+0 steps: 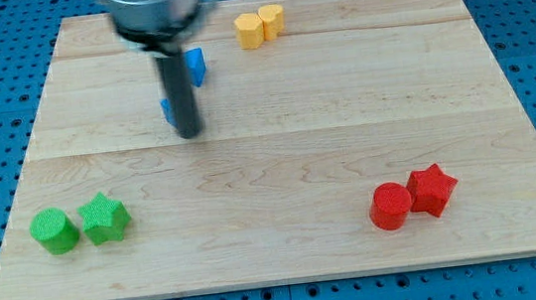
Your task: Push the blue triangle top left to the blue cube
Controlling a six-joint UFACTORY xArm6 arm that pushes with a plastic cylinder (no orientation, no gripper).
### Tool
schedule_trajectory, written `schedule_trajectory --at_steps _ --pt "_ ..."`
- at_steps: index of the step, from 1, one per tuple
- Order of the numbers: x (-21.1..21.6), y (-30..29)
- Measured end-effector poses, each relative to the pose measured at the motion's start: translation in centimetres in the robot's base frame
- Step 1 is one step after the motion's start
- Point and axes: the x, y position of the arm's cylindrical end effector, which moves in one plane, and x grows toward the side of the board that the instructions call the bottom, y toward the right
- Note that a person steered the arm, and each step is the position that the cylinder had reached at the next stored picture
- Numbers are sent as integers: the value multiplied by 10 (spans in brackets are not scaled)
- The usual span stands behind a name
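Note:
My tip [190,132] rests on the wooden board [278,149] in the upper left part of the view. A blue block [167,109] peeks out from behind the rod on its left side, mostly hidden; its shape cannot be made out. A second blue block [196,66] sits just above it, at the rod's right side, partly hidden by the rod. The upper one is the triangle, so the mostly hidden one is the cube. The two blue blocks are close together, a small gap apart.
Two yellow blocks [260,24] touch each other at the view's top centre. A green cylinder [54,230] and a green star [105,218] sit at the bottom left. A red cylinder [390,206] and a red star [433,190] sit at the bottom right.

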Motion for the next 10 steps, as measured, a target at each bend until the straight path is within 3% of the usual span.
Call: schedule_trajectory --at_steps 1,3,4,6,7,8,9,10 --pt "22 34" --pt "-8 67" --pt "-37 45" --pt "-10 -77" --pt "-10 23" --pt "-54 107" --pt "-68 107" --pt "-71 55"
